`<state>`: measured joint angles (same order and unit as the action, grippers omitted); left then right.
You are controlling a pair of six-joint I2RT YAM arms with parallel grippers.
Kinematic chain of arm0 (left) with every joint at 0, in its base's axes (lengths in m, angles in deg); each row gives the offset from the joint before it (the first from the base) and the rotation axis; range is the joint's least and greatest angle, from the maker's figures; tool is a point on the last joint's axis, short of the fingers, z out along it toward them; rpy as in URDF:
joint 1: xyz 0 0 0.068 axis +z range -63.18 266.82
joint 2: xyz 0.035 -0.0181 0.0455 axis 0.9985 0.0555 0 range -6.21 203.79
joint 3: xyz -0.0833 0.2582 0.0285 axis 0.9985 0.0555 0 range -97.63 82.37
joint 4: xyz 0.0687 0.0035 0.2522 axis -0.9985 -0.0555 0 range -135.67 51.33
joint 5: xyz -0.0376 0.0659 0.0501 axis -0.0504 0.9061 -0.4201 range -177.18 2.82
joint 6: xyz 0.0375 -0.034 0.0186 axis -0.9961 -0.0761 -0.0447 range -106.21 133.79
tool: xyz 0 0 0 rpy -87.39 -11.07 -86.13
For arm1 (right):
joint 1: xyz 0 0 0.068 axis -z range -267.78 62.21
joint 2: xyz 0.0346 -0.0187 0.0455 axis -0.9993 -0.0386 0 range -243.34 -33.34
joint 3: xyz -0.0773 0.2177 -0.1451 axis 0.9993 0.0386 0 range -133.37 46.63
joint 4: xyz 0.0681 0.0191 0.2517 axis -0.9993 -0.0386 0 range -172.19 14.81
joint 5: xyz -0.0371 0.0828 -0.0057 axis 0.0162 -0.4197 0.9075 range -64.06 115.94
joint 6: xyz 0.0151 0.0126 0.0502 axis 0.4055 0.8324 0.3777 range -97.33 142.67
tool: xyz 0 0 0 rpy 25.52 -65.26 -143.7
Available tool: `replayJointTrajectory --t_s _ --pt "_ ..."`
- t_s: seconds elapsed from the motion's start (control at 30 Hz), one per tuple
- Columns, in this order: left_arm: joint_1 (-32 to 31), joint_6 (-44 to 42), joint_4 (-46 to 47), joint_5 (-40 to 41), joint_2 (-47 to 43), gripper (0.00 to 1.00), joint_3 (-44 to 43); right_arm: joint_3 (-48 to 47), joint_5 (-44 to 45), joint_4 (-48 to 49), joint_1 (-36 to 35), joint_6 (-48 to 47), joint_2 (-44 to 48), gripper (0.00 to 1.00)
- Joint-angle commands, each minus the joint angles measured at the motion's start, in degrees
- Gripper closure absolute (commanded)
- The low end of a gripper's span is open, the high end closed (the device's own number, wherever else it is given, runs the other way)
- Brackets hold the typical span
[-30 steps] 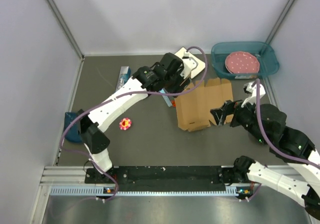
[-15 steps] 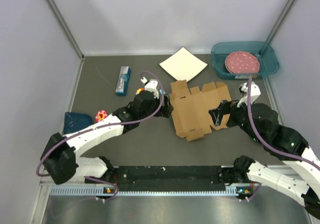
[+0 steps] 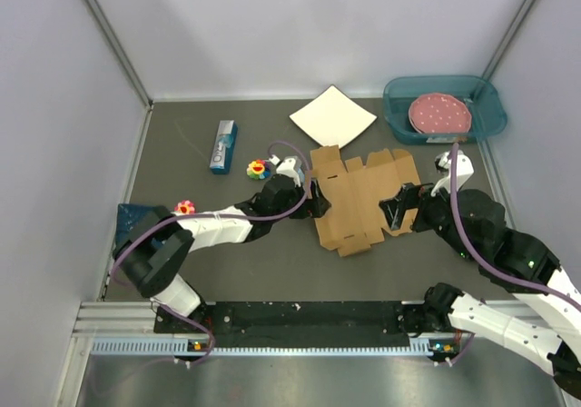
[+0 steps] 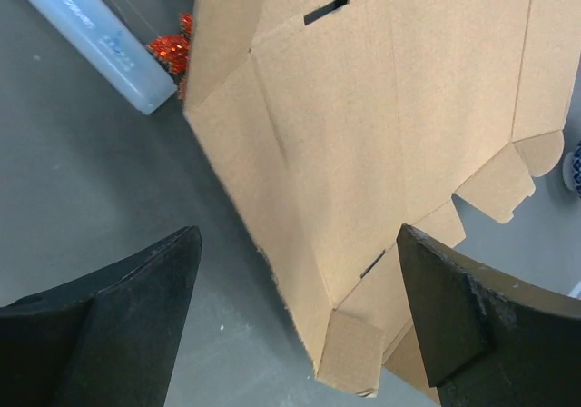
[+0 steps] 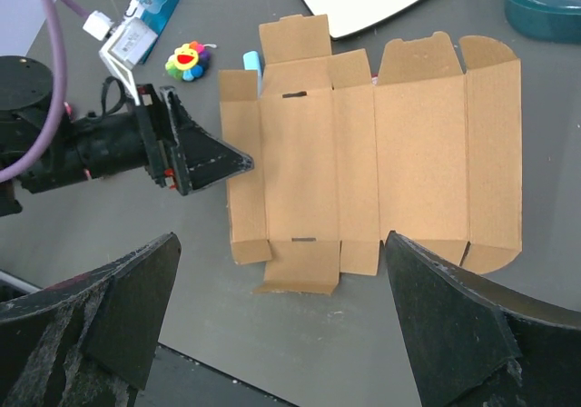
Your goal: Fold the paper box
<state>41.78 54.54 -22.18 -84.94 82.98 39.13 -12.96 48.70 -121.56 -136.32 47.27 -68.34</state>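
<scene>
The box (image 3: 363,198) lies flat and unfolded on the table (image 3: 272,271), right of centre. The left arm stretches low across to the box's left edge, its left gripper (image 3: 317,204) spread wide and empty. The right arm bends inward, and its right gripper (image 3: 398,209) hovers above the box's right edge, likewise agape and empty.

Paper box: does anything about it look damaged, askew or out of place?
No tears show. The paper box lies unfolded, but a small light-blue object peeks out at its far edge, perhaps partly underneath, which could hinder folding.
</scene>
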Motion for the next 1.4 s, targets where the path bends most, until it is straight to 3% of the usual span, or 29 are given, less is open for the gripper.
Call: replayJointTrajectory --t_s 0.0,0.17,0.2,0.27,0.3,0.33,0.5,0.67,0.73,0.97,1.13,1.17,1.27,1.37 --pt "0.2 1.0 8.0 -5.4 4.1 0.09 -1.8 0.1 -0.4 1.3 -0.2 0.4 -0.1 0.04" --pt "0.7 2.5 14.6 -8.2 6.0 0.34 1.6 0.4 -1.0 1.3 -0.3 1.6 -0.4 0.04" --pt "0.7 2.4 15.0 -8.6 5.9 0.46 1.9 0.4 -1.1 1.3 -0.2 1.8 -0.5 0.04" --pt "0.9 1.8 15.1 -9.7 5.2 0.60 2.2 0.4 -1.3 1.3 -0.2 2.2 -0.8 0.05" --pt "1.1 1.5 15.1 -10.1 4.7 0.73 2.3 0.3 -1.4 1.3 -0.2 2.1 -0.8 0.05" --pt "1.0 1.2 14.9 -10.5 3.9 0.78 2.4 0.1 -1.4 1.3 -0.2 2.2 -0.8 0.05" --pt "1.1 -3.7 4.6 -11.9 -6.7 1.00 0.0 -3.0 -1.8 0.5 -0.2 1.9 0.0 0.05" --pt "1.4 -10.9 -10.6 -14.0 -18.5 1.00 -8.9 -8.2 -2.7 -0.6 -0.2 0.6 0.2 0.06" --pt "1.4 -14.1 -22.0 -15.2 -20.3 1.00 -16.2 -10.2 -3.4 -0.7 -0.2 0.3 0.3 0.05" --pt "1.9 -29.8 -52.6 -30.7 -14.6 1.00 -37.1 -13.7 -7.4 -0.7 -0.2 -0.6 -0.3 0.05" --pt "2.1 -33.4 -56.9 -44.9 -15.0 1.00 -40.9 -14.1 -10.1 -0.7 -0.2 -1.0 -0.2 0.05" --pt "2.0 -34.7 -58.3 -45.5 -15.2 1.00 -41.2 -14.2 -10.5 -0.7 -0.2 -1.5 -0.2 0.05" --pt "2.0 -40.3 -63.4 -44.3 -15.9 0.85 -40.3 -14.6 -11.7 -0.8 -0.2 -2.4 0.1 0.05" --pt "2.0 -45.4 -67.2 -39.5 -14.1 0.82 -38.6 -14.0 -12.3 -0.7 -0.2 -2.6 0.6 0.05"
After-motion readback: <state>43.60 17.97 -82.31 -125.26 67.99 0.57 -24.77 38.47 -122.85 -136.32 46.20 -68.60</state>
